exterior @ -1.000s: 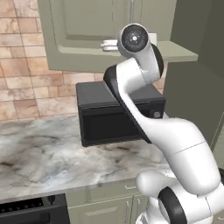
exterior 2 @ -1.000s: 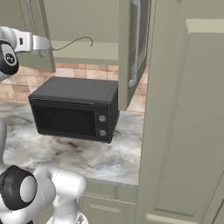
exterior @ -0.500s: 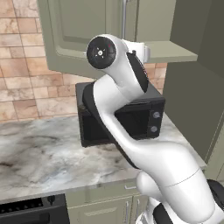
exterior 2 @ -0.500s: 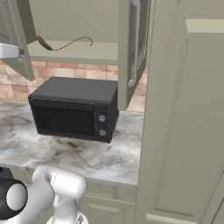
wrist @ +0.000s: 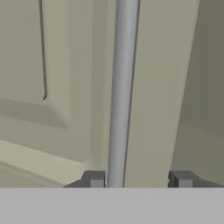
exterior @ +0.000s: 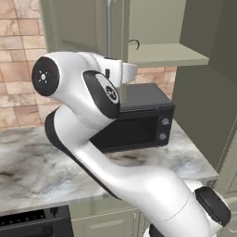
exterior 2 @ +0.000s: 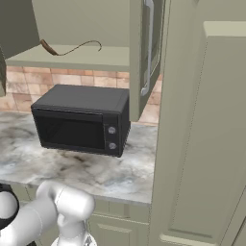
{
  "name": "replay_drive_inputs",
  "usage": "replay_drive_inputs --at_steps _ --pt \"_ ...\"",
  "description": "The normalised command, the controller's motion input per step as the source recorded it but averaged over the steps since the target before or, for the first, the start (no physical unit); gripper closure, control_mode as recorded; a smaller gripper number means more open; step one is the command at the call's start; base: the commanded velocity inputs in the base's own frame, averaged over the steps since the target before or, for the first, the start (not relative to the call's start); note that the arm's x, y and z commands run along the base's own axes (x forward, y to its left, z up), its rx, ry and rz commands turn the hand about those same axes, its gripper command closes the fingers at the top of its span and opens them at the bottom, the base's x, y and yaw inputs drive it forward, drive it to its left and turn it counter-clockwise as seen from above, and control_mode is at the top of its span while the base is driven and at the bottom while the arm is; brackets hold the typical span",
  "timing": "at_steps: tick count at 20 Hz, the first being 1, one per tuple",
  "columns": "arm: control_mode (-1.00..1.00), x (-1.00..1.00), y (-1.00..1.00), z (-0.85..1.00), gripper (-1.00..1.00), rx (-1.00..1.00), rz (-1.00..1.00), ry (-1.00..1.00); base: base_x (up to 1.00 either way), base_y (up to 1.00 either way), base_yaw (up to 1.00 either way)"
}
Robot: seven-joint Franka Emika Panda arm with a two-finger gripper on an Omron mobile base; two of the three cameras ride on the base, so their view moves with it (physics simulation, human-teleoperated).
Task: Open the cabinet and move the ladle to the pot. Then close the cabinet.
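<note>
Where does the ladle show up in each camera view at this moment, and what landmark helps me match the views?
Left base view: the ladle shows as a thin dark hook on the open cabinet shelf, upper centre.
Right base view: the ladle lies on the same shelf, upper left.
Hand view: not in it.
Shared landmark: the black microwave below the shelf.

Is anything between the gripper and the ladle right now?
Yes. The gripper faces the left cabinet door, its handle between the open fingers. That door is partly open. The ladle lies on the shelf partly behind that door, so only the right side is unblocked.
</note>
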Motion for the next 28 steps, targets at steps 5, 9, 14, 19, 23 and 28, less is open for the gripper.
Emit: replay_drive_inputs --at_steps 5,9,14,19,23,28 --pt "-1.0 0.0 1.0 -0.46 1.0 0.04 -0.08 0.0 0.0 0.0 0.0" --pt "-1.0 0.05 1.0 -0.4 1.0 0.03 -0.03 0.0 0.0 0.0 0.0" --pt "-1.0 0.03 0.47 -0.23 -1.0 0.02 0.0 0.0 0.0 0.0 0.0" --pt "-1.0 -0.27 -0.13 0.01 -1.0 0.04 0.0 0.0 0.0 0.0 0.0" --pt "-1.0 -0.66 -0.33 0.19 -1.0 0.08 0.03 -0.01 0.0 0.0 0.0" --pt "-1.0 -0.48 -0.59 0.19 -1.0 0.08 0.04 -0.02 0.0 0.0 0.0"
